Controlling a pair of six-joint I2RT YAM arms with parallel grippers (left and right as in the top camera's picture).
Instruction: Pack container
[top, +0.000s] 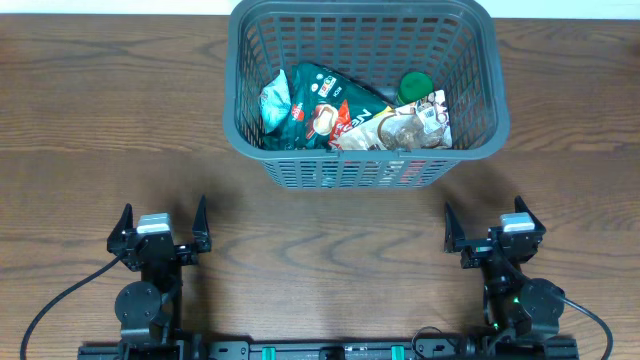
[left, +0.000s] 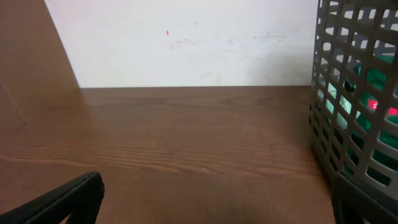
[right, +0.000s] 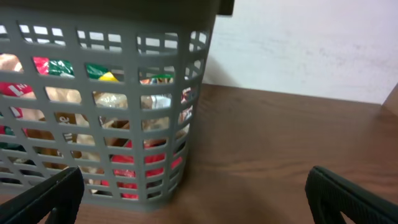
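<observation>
The dark grey slotted container (top: 480, 60) stands at the back middle of the wooden table. Inside lie a dark green snack packet (top: 318, 105), a light blue packet (top: 275, 100), a brown and white packet (top: 405, 128) and a green round lid (top: 415, 87). The container's side also shows in the left wrist view (left: 357, 93) and in the right wrist view (right: 124, 99), with packets behind the slots. My left gripper (top: 160, 228) is open and empty at the front left. My right gripper (top: 488, 226) is open and empty at the front right. Both are well short of the container.
Bare brown wooden table (top: 320, 250) lies between the two grippers and the container. A white wall (left: 186, 37) stands behind the table's far edge. Black cables (top: 60, 300) trail from the grippers at the front edge.
</observation>
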